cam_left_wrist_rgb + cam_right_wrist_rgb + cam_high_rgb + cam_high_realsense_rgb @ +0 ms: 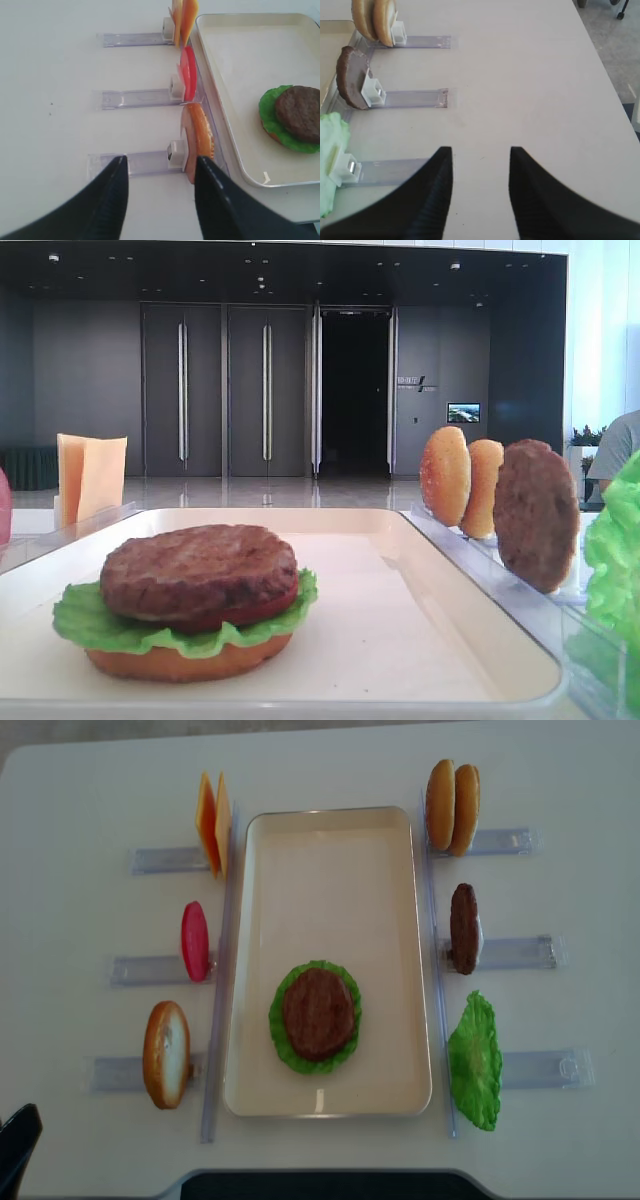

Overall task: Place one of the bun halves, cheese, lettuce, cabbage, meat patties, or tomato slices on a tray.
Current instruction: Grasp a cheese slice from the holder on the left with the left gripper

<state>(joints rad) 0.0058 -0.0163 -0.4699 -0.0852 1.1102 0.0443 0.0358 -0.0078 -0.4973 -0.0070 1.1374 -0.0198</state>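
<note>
Cream tray [330, 850] on desk [80, 790] holds patty [318, 1012] stacked on tomato, lettuce and bun; left tool [160, 172] and right tool [481, 165] both open, empty.

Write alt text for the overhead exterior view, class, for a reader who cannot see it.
A cream tray holds a stack of meat patty on lettuce. Left of it, cheese, tomato slices and a bun half stand in clear racks; right, bun halves, another patty and lettuce leaf.
</note>
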